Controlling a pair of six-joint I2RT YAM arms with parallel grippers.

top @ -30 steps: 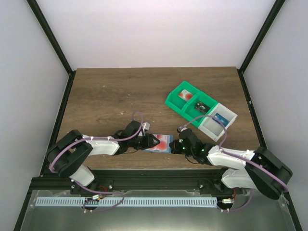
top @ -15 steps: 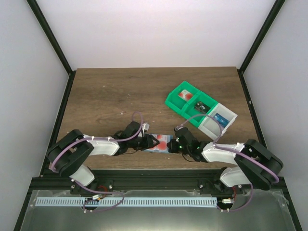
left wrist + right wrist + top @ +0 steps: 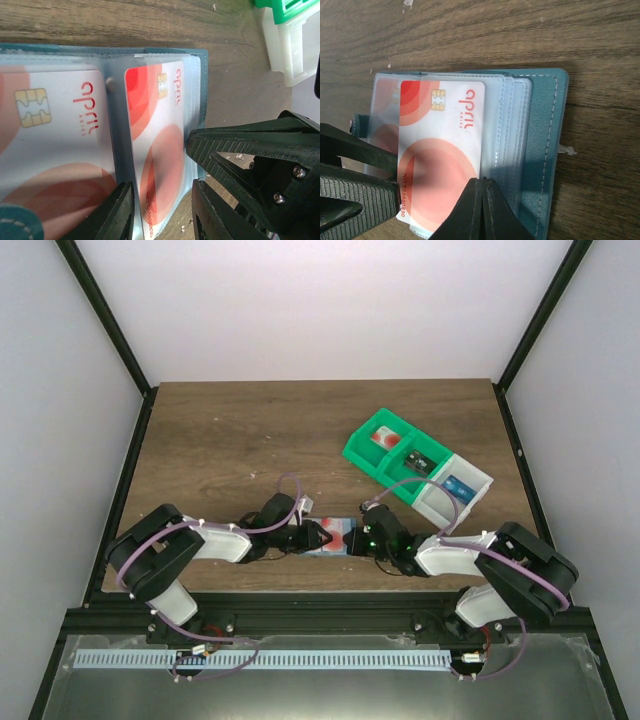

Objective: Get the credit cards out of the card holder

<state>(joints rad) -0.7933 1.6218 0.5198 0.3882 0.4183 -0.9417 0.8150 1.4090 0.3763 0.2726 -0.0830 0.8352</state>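
- The holder (image 3: 337, 538) lies open and flat on the table (image 3: 220, 440) at 6 o'clock, close to the near edge and between the two arms. The bins (image 3: 415, 468) sit well apart at its 2 o'clock.
- Two cards show in it. One card (image 3: 442, 150) looks partway out of the clear sleeves (image 3: 515, 125) on one half. A second card (image 3: 50, 135) sits in the other half.
- The left gripper (image 3: 161, 200) comes in from the holder's 9 o'clock, fingers apart, with the loose card's end between them. I cannot tell whether either finger touches it.
- The right gripper (image 3: 482, 192) comes in from 3 o'clock with its fingers pressed together. Its tip is down on the sleeves just beside the card's edge, and it looks to me like a pin on the holder.
- My read is that the step is drawing out this first card, and no card is out yet.
- To do it well, I'd close the left fingers on the card alone, not on the sleeve under it. Then I'd pull straight back toward 9 o'clock, low and flat.
- The right tip should bear on the holder and not on the card, or the card may jam.
- The card looks thin and slick. A shallow bite could slip, and a tilted pull could drag the holder along.
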